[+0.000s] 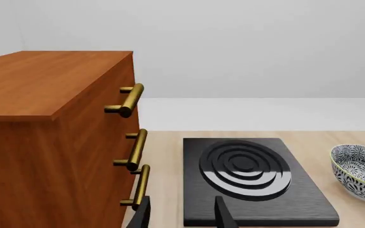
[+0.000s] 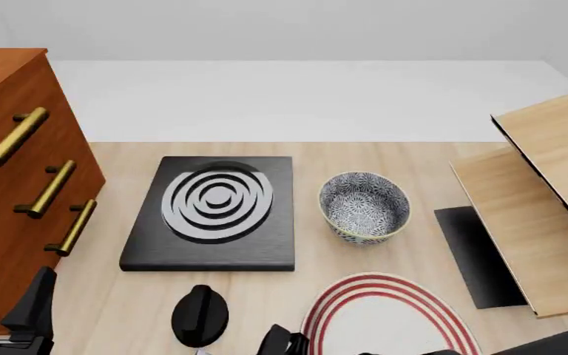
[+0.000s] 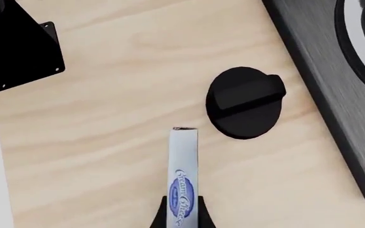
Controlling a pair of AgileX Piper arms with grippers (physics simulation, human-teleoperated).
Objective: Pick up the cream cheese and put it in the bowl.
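The cream cheese (image 3: 183, 183) is a flat pale box with a blue oval logo. It shows edge-on in the right wrist view, held between the fingers of my right gripper (image 3: 182, 217), which is shut on it over the wooden table beside a black knob (image 3: 244, 102). In the front view my right gripper (image 2: 282, 345) is mostly cut off at the bottom edge and the box is hidden. The patterned bowl (image 2: 364, 207) stands upright and empty, right of the stove, and also shows in the left wrist view (image 1: 360, 172). My left gripper (image 1: 182, 216) is open and empty by the cabinet, low at the left of the front view (image 2: 6, 299).
A black stove plate (image 2: 215, 213) lies in the middle of the table, with the knob (image 2: 200, 314) in front of it. A wooden drawer cabinet (image 2: 12, 192) with brass handles stands at left. A white plate with red rings (image 2: 393, 322) lies in front of the bowl. Wooden boards (image 2: 541, 192) and a dark mat (image 2: 476, 255) are at right.
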